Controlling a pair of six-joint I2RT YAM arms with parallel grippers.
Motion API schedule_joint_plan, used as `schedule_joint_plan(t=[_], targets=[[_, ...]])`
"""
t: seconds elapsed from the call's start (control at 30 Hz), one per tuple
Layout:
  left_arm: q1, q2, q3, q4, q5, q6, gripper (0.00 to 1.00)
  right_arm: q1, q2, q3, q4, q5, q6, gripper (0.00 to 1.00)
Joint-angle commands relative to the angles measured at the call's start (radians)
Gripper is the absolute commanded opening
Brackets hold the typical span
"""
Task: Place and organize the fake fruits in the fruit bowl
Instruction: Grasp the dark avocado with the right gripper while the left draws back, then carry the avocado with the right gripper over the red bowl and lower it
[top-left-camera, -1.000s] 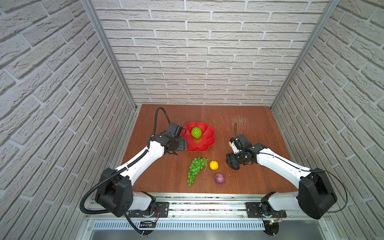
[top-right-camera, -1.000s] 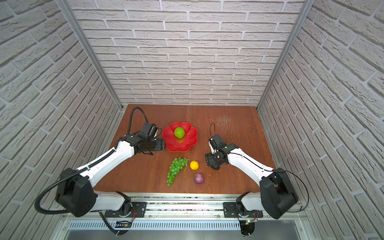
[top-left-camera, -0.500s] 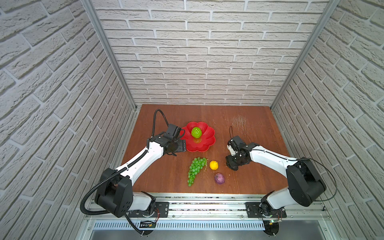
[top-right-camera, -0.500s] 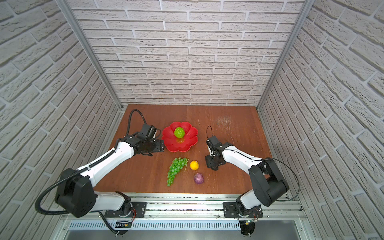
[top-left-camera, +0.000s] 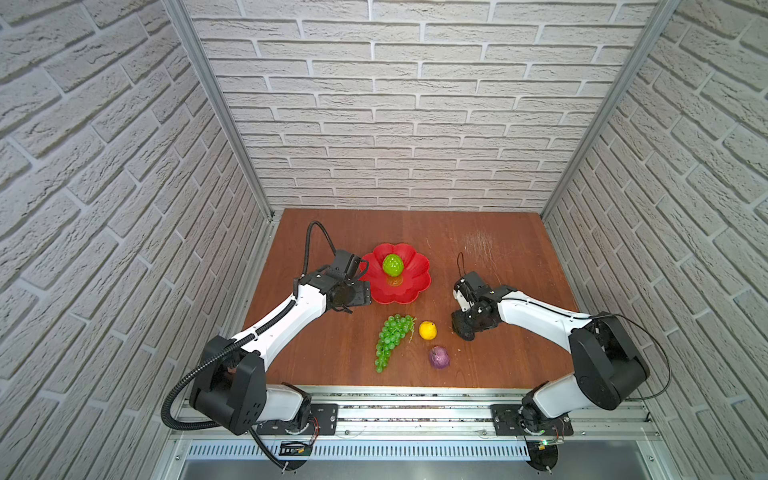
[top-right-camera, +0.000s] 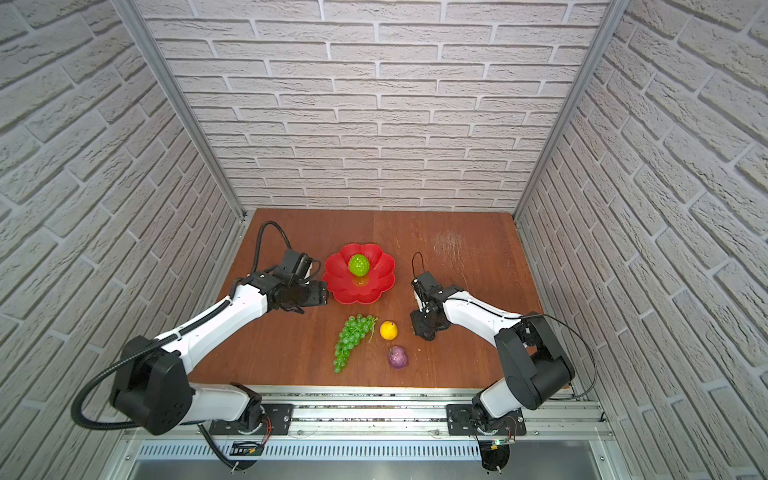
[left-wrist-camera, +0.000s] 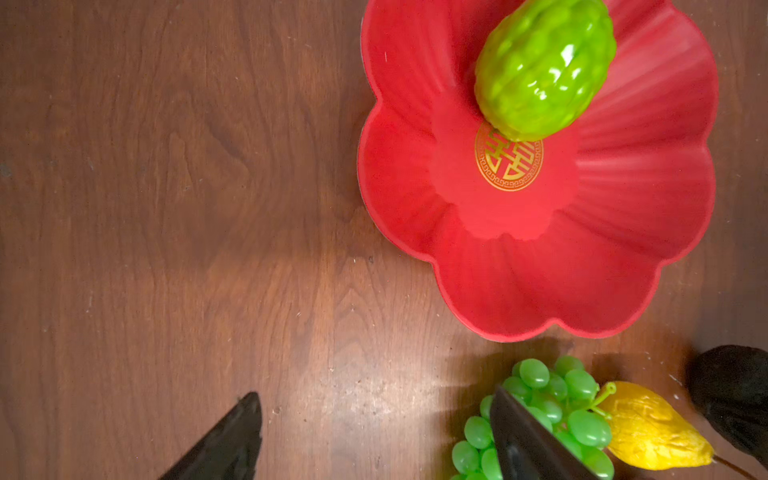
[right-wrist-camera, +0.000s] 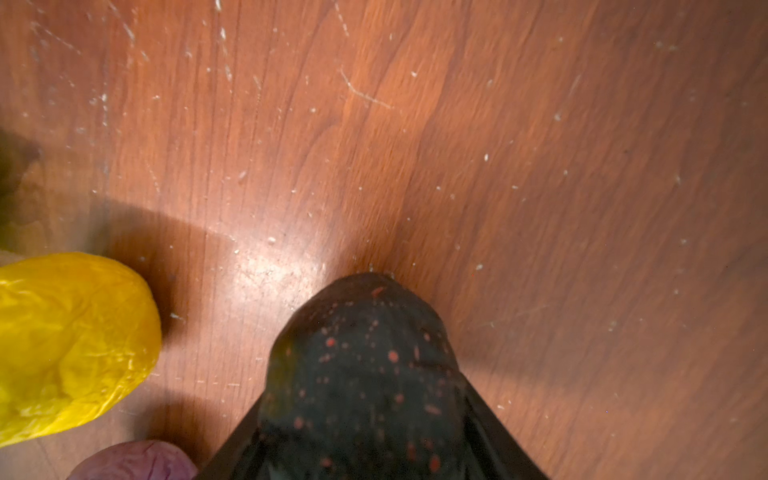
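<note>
Fruit bowl (top-left-camera: 411, 289), red and flower-shaped, on the far middle of a brown wooden table (top-left-camera: 332, 370), with a gold emblem (left-wrist-camera: 509, 160) at its centre and a bumpy green fruit (top-left-camera: 392, 265) inside, at the emblem's far edge. Nearer the front, outside the bowl: grapes (top-left-camera: 390, 338), a lemon (top-left-camera: 427, 330) just right of them, a purple fruit (top-left-camera: 439, 357) in front of the lemon. Avocado (right-wrist-camera: 361, 365) right of the lemon, close to the wood, clamped by the right gripper (top-left-camera: 464, 328), dark fingers (right-wrist-camera: 498, 440) pressed against both its sides. Left gripper (left-wrist-camera: 374, 397) beside the bowl's left rim, spread wide and empty. Wood glossy, grained, flecked with pale dust, with a patch of whitish scratches (top-left-camera: 478, 245) toward the far right. White brick walls (top-left-camera: 415, 124) on three sides, grey metal posts (top-left-camera: 216, 108) in the corners, a metal rail (top-left-camera: 415, 409) along the front by both arm bases.
</note>
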Motion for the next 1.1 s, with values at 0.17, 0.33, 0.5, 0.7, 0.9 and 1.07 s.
schedule_joint_plan(t=[0.17,0.33,0.5,0.7,0.9,1.07], targets=[[0.017,-0.03,-0.017,0.031,0.001,-0.012,0.85,0.013,-0.114,0.03,-0.05,0.031,-0.002,0.45],[0.052,-0.066,-0.049,0.064,0.02,-0.021,0.85,0.013,-0.152,0.132,-0.136,0.055,-0.042,0.45],[0.082,-0.078,-0.057,0.054,0.025,-0.031,0.85,0.025,-0.113,0.293,-0.183,0.077,-0.087,0.44],[0.093,-0.094,-0.083,0.067,0.042,-0.066,0.85,0.052,0.051,0.532,-0.16,0.051,-0.157,0.44],[0.099,-0.122,-0.096,0.073,0.044,-0.083,0.85,0.069,0.241,0.773,-0.16,0.021,-0.198,0.45],[0.105,-0.124,-0.078,0.05,0.047,-0.067,0.85,0.069,0.349,0.84,-0.111,-0.033,-0.205,0.45]])
